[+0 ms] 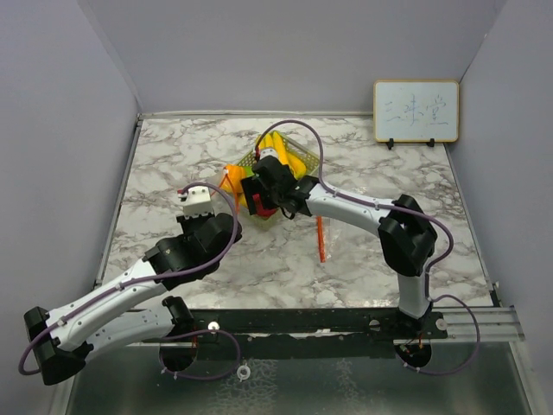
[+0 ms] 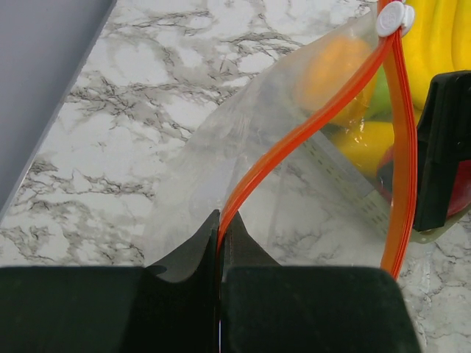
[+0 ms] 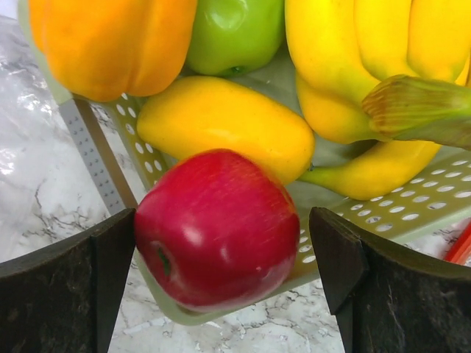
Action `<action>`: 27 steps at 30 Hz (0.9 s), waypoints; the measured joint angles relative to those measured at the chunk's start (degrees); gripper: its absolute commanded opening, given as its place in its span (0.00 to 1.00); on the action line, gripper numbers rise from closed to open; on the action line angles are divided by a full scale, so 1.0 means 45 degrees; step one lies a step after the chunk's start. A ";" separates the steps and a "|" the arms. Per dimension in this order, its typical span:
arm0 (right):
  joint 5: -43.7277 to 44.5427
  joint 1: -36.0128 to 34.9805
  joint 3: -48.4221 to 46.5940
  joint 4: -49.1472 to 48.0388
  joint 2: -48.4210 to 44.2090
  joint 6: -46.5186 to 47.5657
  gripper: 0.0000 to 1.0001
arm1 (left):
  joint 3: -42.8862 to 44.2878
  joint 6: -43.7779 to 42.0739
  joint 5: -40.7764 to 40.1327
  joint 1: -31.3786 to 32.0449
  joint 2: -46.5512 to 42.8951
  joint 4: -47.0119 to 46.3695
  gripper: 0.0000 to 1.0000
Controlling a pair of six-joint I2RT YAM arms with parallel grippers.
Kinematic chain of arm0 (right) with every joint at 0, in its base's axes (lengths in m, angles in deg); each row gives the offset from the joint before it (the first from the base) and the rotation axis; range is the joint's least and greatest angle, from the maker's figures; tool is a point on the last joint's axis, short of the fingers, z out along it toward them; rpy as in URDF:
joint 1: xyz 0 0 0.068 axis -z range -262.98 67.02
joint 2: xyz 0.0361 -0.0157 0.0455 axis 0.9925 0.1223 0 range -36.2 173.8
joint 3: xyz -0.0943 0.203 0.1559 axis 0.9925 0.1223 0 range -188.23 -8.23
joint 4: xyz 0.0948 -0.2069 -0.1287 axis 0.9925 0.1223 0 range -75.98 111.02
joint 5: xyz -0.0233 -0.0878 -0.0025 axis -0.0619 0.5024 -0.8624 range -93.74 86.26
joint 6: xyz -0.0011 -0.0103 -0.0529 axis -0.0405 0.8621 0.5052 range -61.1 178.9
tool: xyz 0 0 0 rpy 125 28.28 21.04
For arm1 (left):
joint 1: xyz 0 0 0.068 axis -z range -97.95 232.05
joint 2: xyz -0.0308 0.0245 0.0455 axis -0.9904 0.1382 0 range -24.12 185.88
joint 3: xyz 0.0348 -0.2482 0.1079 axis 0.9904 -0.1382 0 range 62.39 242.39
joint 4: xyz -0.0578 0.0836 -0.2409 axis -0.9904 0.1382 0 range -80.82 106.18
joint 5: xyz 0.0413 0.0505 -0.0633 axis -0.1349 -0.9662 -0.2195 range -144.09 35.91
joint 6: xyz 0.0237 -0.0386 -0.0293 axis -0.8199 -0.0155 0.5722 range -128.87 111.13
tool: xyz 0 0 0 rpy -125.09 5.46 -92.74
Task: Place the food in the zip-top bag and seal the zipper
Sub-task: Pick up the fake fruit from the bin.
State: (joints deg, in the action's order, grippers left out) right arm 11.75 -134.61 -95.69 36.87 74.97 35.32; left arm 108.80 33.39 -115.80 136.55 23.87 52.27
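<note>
Apple (image 3: 217,228) btwn spread fingers of R hand (image 3: 221,246), on basket (image 3: 412,209) corner, L hand (image 2: 219,224) pinching zip bag (image 2: 221,140) rim

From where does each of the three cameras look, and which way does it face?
Top external: above and behind the bases, looking down on the marble table; left arm and right arm show whole.
Left wrist: on the left arm, looking along the left gripper, shut on the zip-top bag, toward the basket.
Right wrist: on the right arm, looking between the fingers of the open right gripper at the red apple.
Shared: both wrist views show the basket and bananas.
</note>
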 measured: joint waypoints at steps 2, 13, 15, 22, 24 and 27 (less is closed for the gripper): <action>-0.0039 0.0000 -0.0005 0.0019 0.0223 -0.0049 0.90 | -0.0078 -0.0005 -0.0005 0.0000 -0.0219 -0.0053 0.00; 0.0029 0.0005 0.0607 -0.0019 -0.0155 -0.0364 0.55 | -0.0243 -0.0102 -0.0005 -0.0005 -0.0452 -0.0359 0.00; 0.0015 0.0005 0.0986 -0.0015 -0.0777 -0.0345 0.55 | -0.0301 -0.0131 0.0005 0.0000 -0.0389 -0.0457 0.00; -0.1622 0.0068 0.3385 -0.1486 -0.5212 -0.0058 0.53 | -0.0442 -0.0165 0.0155 0.0000 -0.0287 -0.0811 0.00; -0.2657 0.0112 0.4109 -0.2467 -0.6411 -0.0029 0.52 | -0.0447 -0.0204 0.0223 0.0000 -0.0316 -0.0952 0.00; -0.4624 0.0131 0.4784 -0.4099 -0.7402 -0.0204 0.51 | -0.0495 -0.0296 0.0379 0.0000 -0.0510 -0.1175 0.00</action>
State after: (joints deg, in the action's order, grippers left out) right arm -9.06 -134.02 -74.16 18.42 41.66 34.41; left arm 106.57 32.06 -114.10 136.55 21.58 46.98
